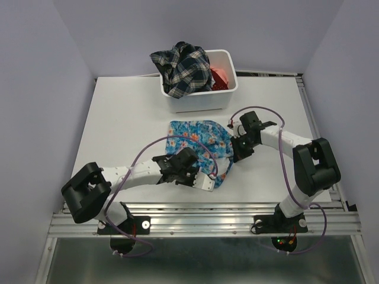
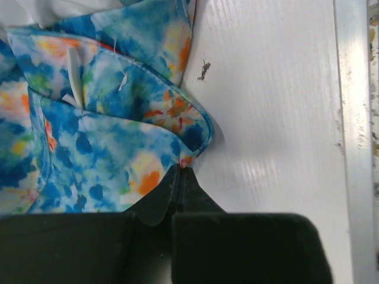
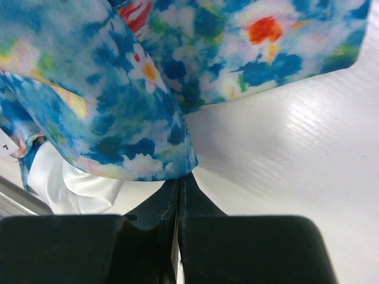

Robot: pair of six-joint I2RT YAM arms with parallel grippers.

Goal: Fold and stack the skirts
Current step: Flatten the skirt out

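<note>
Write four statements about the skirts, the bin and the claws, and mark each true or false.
The blue floral skirt lies on the table, outside the white bin. True.
The plaid skirt is spread flat on the table. False: it sits bunched in the white bin.
Both claws stand open. False: the left claw and the right claw are each shut on the blue floral skirt.
Coral-red cloth shows in the white bin beside the plaid skirt. True.

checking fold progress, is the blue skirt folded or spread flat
Neither: the skirt lies bunched, white lining showing; left gripper and right gripper pinch its edges.
</note>
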